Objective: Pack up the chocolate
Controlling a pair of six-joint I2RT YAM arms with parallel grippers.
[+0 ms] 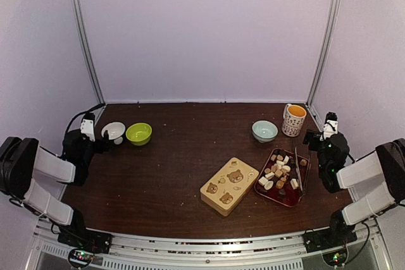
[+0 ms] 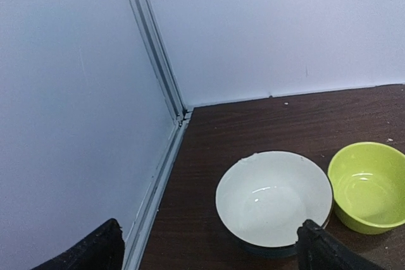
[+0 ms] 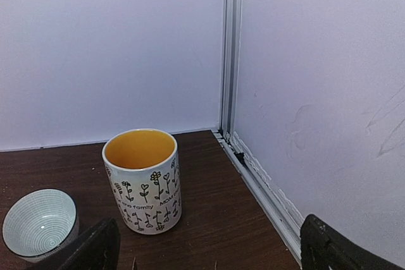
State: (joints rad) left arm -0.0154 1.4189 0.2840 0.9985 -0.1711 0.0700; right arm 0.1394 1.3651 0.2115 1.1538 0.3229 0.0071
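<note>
The chocolate point(image 1: 279, 174), small white, tan and dark pieces, lies in a dark red tray point(image 1: 289, 196) at the right front of the table, seen only in the top view. My left gripper point(image 1: 101, 143) is open and empty at the far left, beside a white bowl point(image 1: 113, 131); in the left wrist view point(image 2: 209, 248) the white bowl point(image 2: 273, 196) lies just ahead, close to the right fingertip. My right gripper point(image 1: 312, 138) is open and empty at the far right, just behind the tray; in the right wrist view point(image 3: 209, 248) it faces a mug point(image 3: 142, 180).
A tan lid with bear pictures point(image 1: 229, 185) lies left of the tray. A lime green bowl point(image 1: 138, 133) point(image 2: 370, 186) stands right of the white bowl. A pale blue bowl point(image 1: 264, 131) point(image 3: 39, 224) and the flowered mug point(image 1: 293, 119) stand at the back right. Metal tongs point(image 1: 297, 170) rest on the tray. Walls close both sides.
</note>
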